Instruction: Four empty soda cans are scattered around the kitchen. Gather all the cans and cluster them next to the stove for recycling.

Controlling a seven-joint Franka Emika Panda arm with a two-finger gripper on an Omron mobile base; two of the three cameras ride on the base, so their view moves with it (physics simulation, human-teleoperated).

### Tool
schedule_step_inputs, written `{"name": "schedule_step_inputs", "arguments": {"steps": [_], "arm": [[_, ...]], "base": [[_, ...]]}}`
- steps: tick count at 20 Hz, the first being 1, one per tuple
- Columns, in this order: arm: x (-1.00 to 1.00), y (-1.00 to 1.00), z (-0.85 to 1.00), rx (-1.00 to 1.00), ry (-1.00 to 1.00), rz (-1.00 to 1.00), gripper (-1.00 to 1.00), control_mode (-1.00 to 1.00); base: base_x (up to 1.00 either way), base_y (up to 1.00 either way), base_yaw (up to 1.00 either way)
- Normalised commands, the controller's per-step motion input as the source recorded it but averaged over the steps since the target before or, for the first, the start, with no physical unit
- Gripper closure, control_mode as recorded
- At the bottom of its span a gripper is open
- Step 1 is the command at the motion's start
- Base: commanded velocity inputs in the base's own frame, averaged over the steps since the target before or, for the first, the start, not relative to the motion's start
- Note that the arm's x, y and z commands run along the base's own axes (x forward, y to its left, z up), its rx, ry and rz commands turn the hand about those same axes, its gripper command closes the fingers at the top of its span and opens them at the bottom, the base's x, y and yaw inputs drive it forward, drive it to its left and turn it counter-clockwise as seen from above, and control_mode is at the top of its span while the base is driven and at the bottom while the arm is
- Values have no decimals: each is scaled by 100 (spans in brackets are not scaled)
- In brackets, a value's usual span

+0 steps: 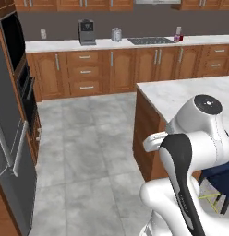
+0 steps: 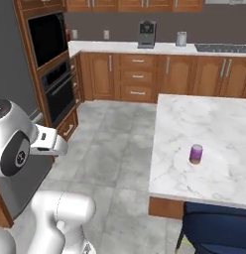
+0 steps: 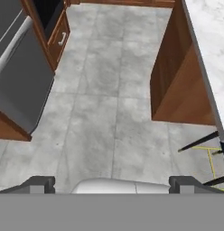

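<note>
Floor [image 3: 100,90] of grey tiles lies wide and free between the wooden island [image 3: 177,85] and the oven wall, under the gripper [image 3: 112,184], jaws wide apart, holding nothing. One purple soda can [image 2: 196,154] stands upright on the island's marble tabletop [image 2: 214,124], near its front edge; two more cans [image 1: 178,35] stand just beside the flat stove [image 1: 150,40].

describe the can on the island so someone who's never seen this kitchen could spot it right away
Find the big white marble island in the middle of the kitchen, with a blue stool tucked at its near edge. The soda can stands upright on the marble just beyond that stool. It is a small purple cylinder with a pale top, and nothing else stands near it on that marble.
</note>
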Motion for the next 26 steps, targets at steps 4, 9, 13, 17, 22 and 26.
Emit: {"name": "schedule_step_inputs", "arguments": {"steps": [4,9,13,17,22,26], "arm": [[0,0,0,0,0,0,-100,100],[0,0,0,0,0,0,-100,100],[0,0,0,0,0,0,-100,100],[0,0,0,0,0,0,-100,100],[0,0,0,0,0,0,-100,100],[0,0,0,0,0,0,-100,100]], "base": [[64,51,-21],[53,44,-27],[29,30,-39],[16,22,-43],[31,39,-35],[60,51,-23]]}}
